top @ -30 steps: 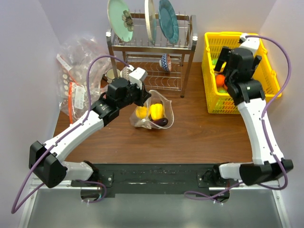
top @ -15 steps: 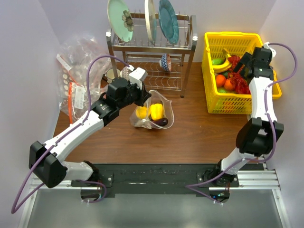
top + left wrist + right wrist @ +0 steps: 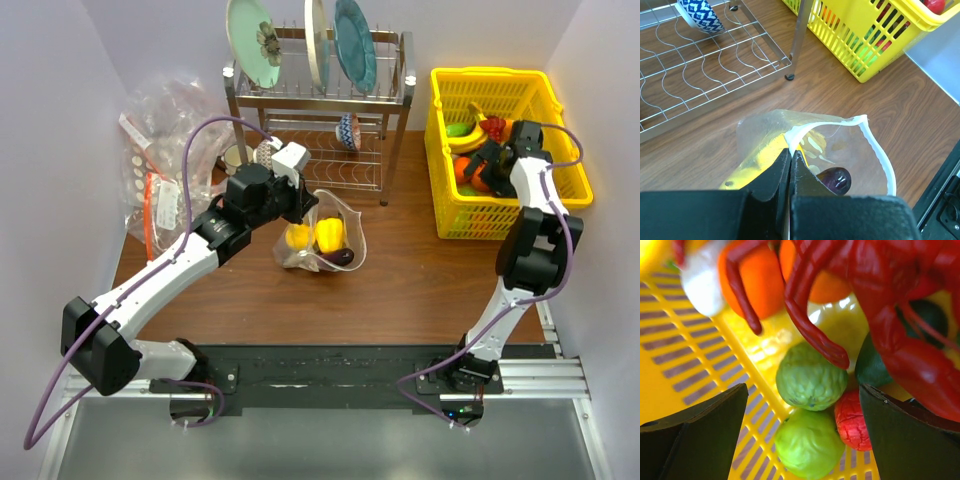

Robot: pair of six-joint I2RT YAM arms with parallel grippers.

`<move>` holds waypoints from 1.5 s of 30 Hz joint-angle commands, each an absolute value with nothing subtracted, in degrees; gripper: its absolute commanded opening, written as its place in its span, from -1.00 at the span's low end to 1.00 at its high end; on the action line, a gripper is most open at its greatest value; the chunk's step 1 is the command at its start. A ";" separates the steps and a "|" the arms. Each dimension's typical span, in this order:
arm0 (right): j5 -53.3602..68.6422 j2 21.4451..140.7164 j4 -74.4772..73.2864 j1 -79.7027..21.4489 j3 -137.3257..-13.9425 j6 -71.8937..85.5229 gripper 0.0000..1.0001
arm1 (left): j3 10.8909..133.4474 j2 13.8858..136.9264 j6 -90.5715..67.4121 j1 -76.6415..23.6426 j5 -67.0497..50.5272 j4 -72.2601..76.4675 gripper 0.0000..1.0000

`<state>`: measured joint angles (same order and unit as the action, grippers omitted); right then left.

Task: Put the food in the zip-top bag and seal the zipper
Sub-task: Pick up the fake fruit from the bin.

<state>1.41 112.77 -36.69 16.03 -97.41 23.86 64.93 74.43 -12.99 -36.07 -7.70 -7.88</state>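
Note:
The zip-top bag (image 3: pixel 338 222) stands open on the table with yellow food (image 3: pixel 328 233) and a purple piece (image 3: pixel 343 257) inside. My left gripper (image 3: pixel 303 205) is shut on the bag's mouth edge. In the left wrist view the jaws (image 3: pixel 790 152) pinch the white zipper strip (image 3: pixel 877 145), with the purple piece (image 3: pixel 835 180) and yellow food (image 3: pixel 765 155) below. My right gripper (image 3: pixel 487 165) is open, down inside the yellow basket (image 3: pixel 450 215). In the right wrist view it (image 3: pixel 802 390) straddles two green fruits (image 3: pixel 811 376) and a red one (image 3: pixel 852 420), under a red toy lobster (image 3: pixel 890 300).
A metal dish rack (image 3: pixel 320 100) with plates and a patterned bowl (image 3: pixel 697 12) stands behind the bag. A pile of clear bags (image 3: pixel 160 150) lies at the far left. The basket also holds a banana and orange fruits (image 3: pixel 760 285).
My right arm has come down into the basket and its gripper has dropped in among the toys. The left gripper and the bag have not moved.

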 commanded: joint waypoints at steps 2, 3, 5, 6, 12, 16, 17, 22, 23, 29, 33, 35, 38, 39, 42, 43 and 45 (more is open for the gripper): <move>3.69 113.64 -32.79 15.91 -94.57 25.31 0.93 | 66.97 73.30 -13.45 -36.04 -7.65 -5.62 -1.00; 3.52 114.16 -32.44 15.91 -94.40 25.23 0.92 | 66.97 73.21 -13.53 -36.04 -8.43 -5.45 -1.00; 3.60 116.36 -32.60 16.00 -94.66 25.14 0.92 | 66.71 72.86 -13.71 -36.04 -8.61 -5.19 -1.00; 4.04 117.06 -32.78 15.91 -94.92 25.14 0.91 | 66.62 72.95 -13.71 -36.04 -8.09 -5.10 -1.00; 6.06 119.27 -31.82 15.91 -95.10 25.84 0.63 | 66.62 72.95 -13.62 -36.04 -8.35 -5.01 -1.00; 7.47 116.64 -31.82 15.91 -94.84 25.40 0.29 | 66.97 73.30 -13.36 -36.04 -7.47 -5.71 -1.00; 7.12 115.50 -31.73 15.91 -94.49 25.31 0.29 | 66.89 73.21 -13.45 -35.95 -7.91 -5.54 -1.00; 5.11 105.83 -32.16 15.91 -92.64 24.61 0.24 | 66.97 73.74 -13.36 -36.04 -7.29 -5.71 -1.00; 4.66 104.17 -32.25 15.91 -92.72 24.26 0.23 | 67.06 73.91 -13.36 -36.04 -8.08 -5.63 -1.00; 4.92 93.44 -32.08 15.91 -92.20 23.47 0.22 | 66.97 74.26 -13.36 -36.04 -7.73 -5.71 -1.00; 8.17 85.45 -29.02 15.82 -88.52 23.99 0.22 | 66.80 74.09 -13.54 -36.04 -8.44 -5.27 -1.00; 9.66 80.70 -27.61 15.73 -87.02 24.96 0.22 | 66.97 74.18 -13.45 -36.04 -7.74 -5.71 -1.00; 13.87 75.33 -25.49 14.42 -84.64 25.49 0.22 | 67.15 73.83 -13.45 -36.04 -8.61 -5.63 -1.00; 16.06 74.02 -24.62 13.81 -83.42 25.66 0.22 | 66.89 73.74 -13.53 -36.04 -8.61 -5.36 -1.00; 22.55 69.88 -21.38 10.56 -80.26 27.07 0.22 | 67.15 74.00 -13.36 -36.04 -8.00 -5.62 -1.00; 23.63 69.00 -20.23 7.85 -79.37 27.33 0.22 | 67.32 74.09 -13.36 -36.04 -8.09 -5.89 -1.00; 25.74 66.37 -17.86 4.85 -76.66 27.33 0.22 | 67.24 73.65 -13.53 -36.04 -8.70 -5.89 -1.00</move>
<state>16.64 69.93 -24.69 9.98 -80.34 26.09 64.93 74.46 -12.97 -36.07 -7.75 -7.99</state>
